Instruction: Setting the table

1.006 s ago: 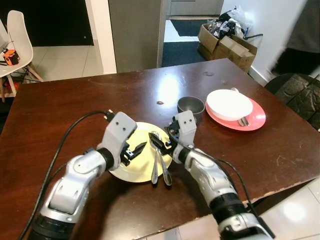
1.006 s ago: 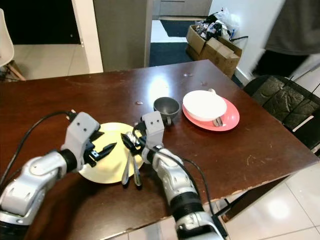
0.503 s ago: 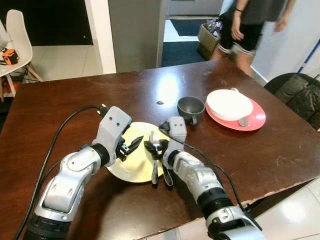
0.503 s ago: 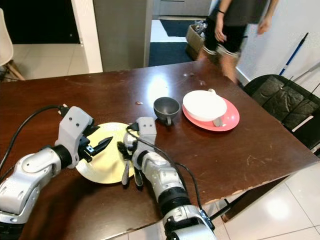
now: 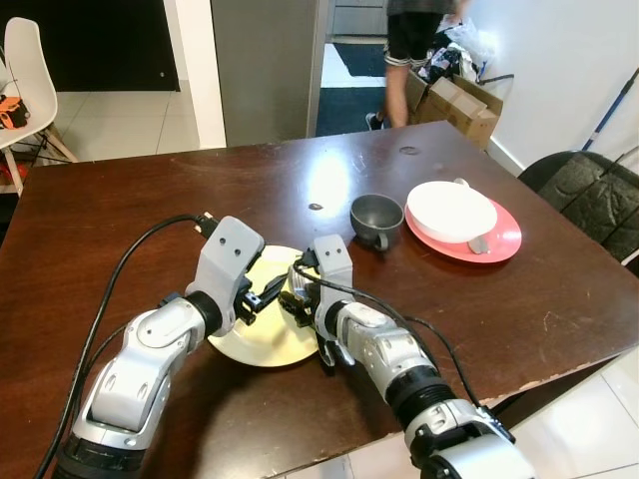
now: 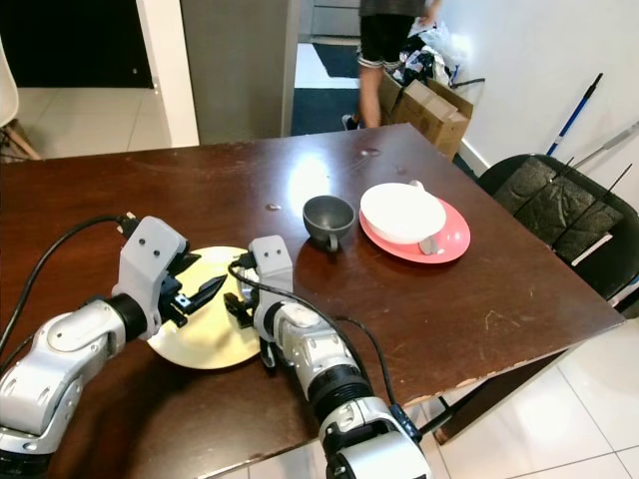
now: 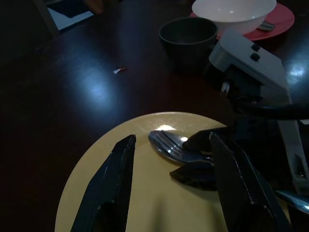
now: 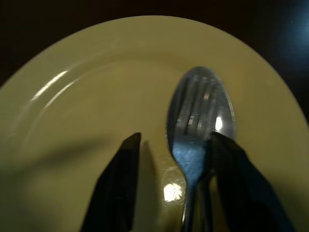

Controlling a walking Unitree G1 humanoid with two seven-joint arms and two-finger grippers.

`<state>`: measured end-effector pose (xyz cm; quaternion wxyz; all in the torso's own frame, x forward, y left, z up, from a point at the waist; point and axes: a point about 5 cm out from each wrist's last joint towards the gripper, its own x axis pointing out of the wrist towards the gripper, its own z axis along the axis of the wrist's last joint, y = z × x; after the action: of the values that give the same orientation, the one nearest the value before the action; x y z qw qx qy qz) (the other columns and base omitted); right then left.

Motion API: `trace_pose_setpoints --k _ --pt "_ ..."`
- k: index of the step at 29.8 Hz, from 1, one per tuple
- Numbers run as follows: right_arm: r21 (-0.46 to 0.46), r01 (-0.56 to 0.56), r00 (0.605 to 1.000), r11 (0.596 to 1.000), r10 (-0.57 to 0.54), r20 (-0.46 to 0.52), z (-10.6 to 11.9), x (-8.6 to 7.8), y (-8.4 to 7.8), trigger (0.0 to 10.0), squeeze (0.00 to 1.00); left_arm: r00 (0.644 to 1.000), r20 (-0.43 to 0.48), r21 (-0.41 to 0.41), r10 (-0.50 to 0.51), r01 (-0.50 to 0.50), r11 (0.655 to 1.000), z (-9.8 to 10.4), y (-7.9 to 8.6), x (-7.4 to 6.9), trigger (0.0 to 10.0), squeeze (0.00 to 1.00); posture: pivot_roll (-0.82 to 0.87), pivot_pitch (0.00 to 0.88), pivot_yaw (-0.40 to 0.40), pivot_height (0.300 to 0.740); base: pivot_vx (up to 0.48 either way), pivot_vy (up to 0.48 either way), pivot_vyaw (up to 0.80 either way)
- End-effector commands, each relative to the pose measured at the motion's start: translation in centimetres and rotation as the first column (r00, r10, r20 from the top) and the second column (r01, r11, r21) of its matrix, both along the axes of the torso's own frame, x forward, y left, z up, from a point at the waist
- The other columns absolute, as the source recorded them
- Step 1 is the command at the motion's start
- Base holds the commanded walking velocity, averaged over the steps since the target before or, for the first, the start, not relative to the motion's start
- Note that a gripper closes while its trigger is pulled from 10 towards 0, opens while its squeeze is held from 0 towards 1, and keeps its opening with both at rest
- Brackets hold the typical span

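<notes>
Cutlery sits on your yellow plate point(image 5: 262, 339) near the front edge of the dark wooden worktop point(image 5: 150, 200): a fork point(image 8: 200, 113) lies with its head well inside the plate, tines resting over the bowl of a spoon point(image 7: 166, 145) under it, so the two heads overlap. Their handles run toward the plate's near rim, under your right arm.

Your right pincer point(image 8: 169, 183) hovers low over the plate with its fingers spread; one finger point(image 8: 116, 183) is over bare plate, the other sits beside the fork's neck. Whether that finger actually touches the fork you cannot tell from these views. Your left pincer point(image 7: 169, 183) hangs over the plate's left half, also spread and holding nothing, its tips pointing toward the cutlery heads.

Further back and to the right stands a small dark grey cup point(image 5: 377, 217); its inside cannot be made out. Just beside it is a pink plate point(image 5: 495, 242) carrying a white bowl point(image 5: 451, 209), with some cutlery point(image 5: 477, 243) lying on the pink rim beside the bowl. A person point(image 5: 414, 30) stands in the doorway beyond the worktop, near cardboard boxes point(image 5: 464, 98).
</notes>
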<state>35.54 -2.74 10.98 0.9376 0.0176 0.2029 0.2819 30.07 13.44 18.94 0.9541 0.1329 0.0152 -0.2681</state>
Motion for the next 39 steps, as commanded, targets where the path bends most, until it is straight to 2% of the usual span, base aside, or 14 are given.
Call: trace_pose_setpoints --k 1,5,8,13,16,17,18,23,24,25,26,30,36,39 --pt "-0.052 0.017 0.992 0.998 -0.023 -0.125 -3.2 -1.3 -0.8 0.0 0.00 1.000 -0.016 0.004 0.000 0.000 1.000 -0.4 -0.1 -0.3 10.0 0.00 0.10 0.067 -0.001 0.740 0.000 0.000 0.00" --pt "-0.052 0.048 0.989 0.998 -0.055 -0.139 -3.8 -1.4 -2.3 0.0 0.00 1.000 -0.020 0.003 0.004 -0.004 1.000 -0.5 -0.2 -0.3 10.0 0.00 0.09 0.075 0.003 0.740 0.000 0.000 0.00" --pt "-0.040 0.073 0.990 0.997 -0.077 -0.119 -3.5 -1.1 -2.9 0.0 0.00 1.000 -0.021 0.003 0.008 -0.008 1.000 -0.6 -0.2 -0.2 10.0 0.00 0.09 0.076 0.005 0.740 0.000 0.000 0.00" --pt "-0.024 0.088 0.990 0.996 -0.090 -0.105 -3.0 -0.8 -3.2 0.0 0.00 1.000 -0.021 0.001 0.010 -0.010 1.000 -0.6 -0.2 -0.1 10.0 0.00 0.09 0.077 0.007 0.740 0.000 0.000 0.00" --pt "0.036 0.115 0.993 0.993 -0.113 -0.033 -1.1 0.2 -3.7 0.0 0.00 1.000 -0.019 -0.002 0.017 -0.017 1.000 -0.5 -0.2 0.0 10.0 0.00 0.09 0.076 0.008 0.740 0.000 0.000 0.00" --pt "0.115 0.114 0.993 0.987 -0.115 0.006 0.2 0.7 -3.6 0.0 0.00 1.000 -0.018 -0.003 0.019 -0.019 1.000 -0.5 -0.2 0.1 10.0 0.00 0.09 0.075 0.009 0.740 0.000 0.000 0.00" --pt "0.115 0.114 0.993 0.987 -0.115 0.006 0.2 0.7 -3.6 0.0 0.00 1.000 -0.018 -0.003 0.019 -0.019 1.000 -0.5 -0.2 0.1 10.0 0.00 0.09 0.075 0.009 0.740 0.000 0.000 0.00" --pt "0.219 0.072 0.979 0.973 -0.111 0.171 4.2 1.5 -3.5 0.0 0.00 1.000 -0.018 -0.004 0.024 -0.025 1.000 -0.5 -0.2 0.1 10.0 0.00 0.08 0.073 0.013 0.740 0.000 0.000 0.00" --pt "0.246 0.035 0.971 0.969 -0.091 0.222 5.5 1.5 -3.3 1.7 0.00 1.000 -0.018 -0.004 0.025 -0.025 1.000 -0.6 -0.2 0.1 10.0 0.00 0.08 0.073 0.015 0.740 0.000 0.000 0.00" --pt "0.261 0.008 0.964 0.965 -0.078 0.256 6.3 1.4 -3.2 1.7 0.00 1.000 -0.018 -0.004 0.025 -0.025 1.000 -0.6 -0.2 0.1 10.0 0.00 0.08 0.073 0.015 0.740 0.000 0.000 0.00" --pt "0.267 -0.014 0.954 0.963 -0.067 0.293 7.1 1.3 -3.2 10.0 0.00 1.000 -0.018 -0.004 0.025 -0.025 1.000 -0.6 -0.3 0.1 10.0 0.00 0.08 0.071 0.017 0.740 0.000 0.000 0.00" --pt "0.280 -0.071 0.936 0.957 -0.033 0.351 8.4 0.9 -3.1 10.0 0.00 1.000 -0.017 -0.006 0.025 -0.025 1.000 -0.5 -0.3 0.2 10.0 0.00 0.08 0.069 0.019 0.740 0.000 0.000 0.00" --pt "0.227 -0.048 0.940 0.973 -0.033 0.340 6.8 0.7 -3.7 10.0 0.00 0.999 -0.015 -0.008 0.030 -0.030 1.000 -0.5 -0.4 0.3 10.0 0.00 0.08 0.069 0.020 0.740 0.000 0.000 0.00" --pt "0.279 -0.049 0.937 0.959 -0.052 0.345 6.8 0.4 -3.8 10.0 0.00 0.999 -0.015 -0.009 0.032 -0.033 0.999 -0.5 -0.4 0.3 10.0 0.00 0.08 0.069 0.020 0.740 0.000 0.000 0.00"
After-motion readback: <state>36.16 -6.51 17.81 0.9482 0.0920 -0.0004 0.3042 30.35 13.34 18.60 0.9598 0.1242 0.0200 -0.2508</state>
